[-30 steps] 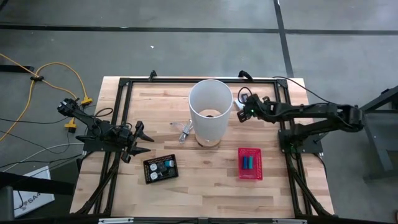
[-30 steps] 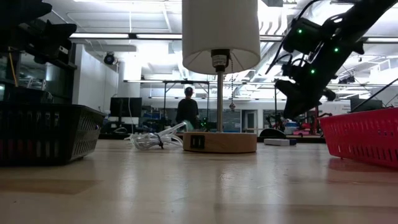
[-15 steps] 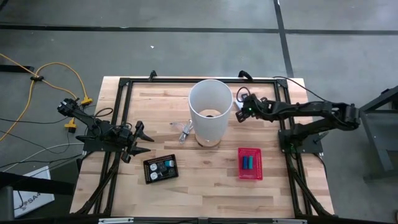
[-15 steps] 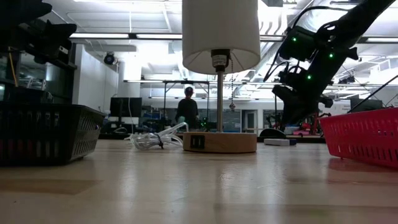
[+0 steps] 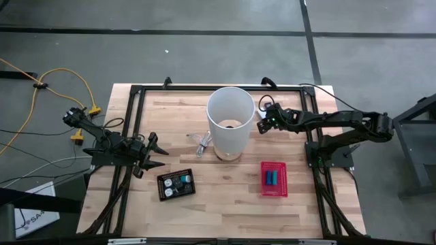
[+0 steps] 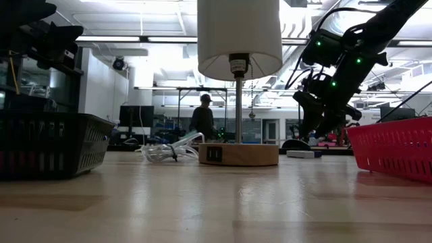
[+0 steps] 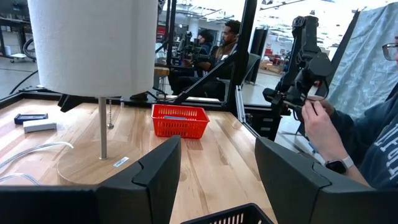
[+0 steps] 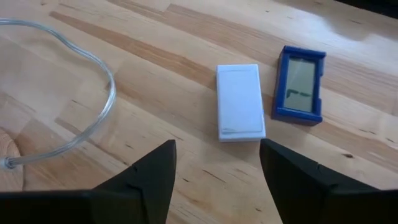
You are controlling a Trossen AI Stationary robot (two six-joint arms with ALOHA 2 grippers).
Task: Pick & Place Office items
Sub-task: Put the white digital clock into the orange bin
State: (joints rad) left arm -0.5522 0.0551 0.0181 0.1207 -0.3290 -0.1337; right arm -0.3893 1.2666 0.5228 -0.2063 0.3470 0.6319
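Observation:
A white block [image 8: 239, 102] and a small blue-framed screen piece [image 8: 300, 84] lie flat on the wooden table, side by side. My right gripper [image 8: 217, 180] hangs open above them, pointing down, just right of the lamp [image 5: 229, 119]; it also shows in the high view [image 5: 261, 124] and the low view [image 6: 312, 131]. Blue and teal sticks [image 5: 271, 178] lie in the red mesh basket [image 5: 274, 193]. Small white, teal and black pieces [image 5: 178, 182] lie in the black tray [image 5: 163, 193]. My left gripper [image 5: 158, 153] waits open and empty at the table's left.
The lamp stands mid-table on a round wooden base [image 6: 238, 154], its white shade [image 6: 239, 34] high above. A clear cable [image 8: 62, 93] loops from the base, with more of it left of the lamp [image 5: 201, 141]. A person [image 7: 354, 130] sits beyond the table's right side.
My right gripper has gone a little toward the lamp and down, tipping so its fingers point more steeply at the table. The things on the table have stayed where they were.

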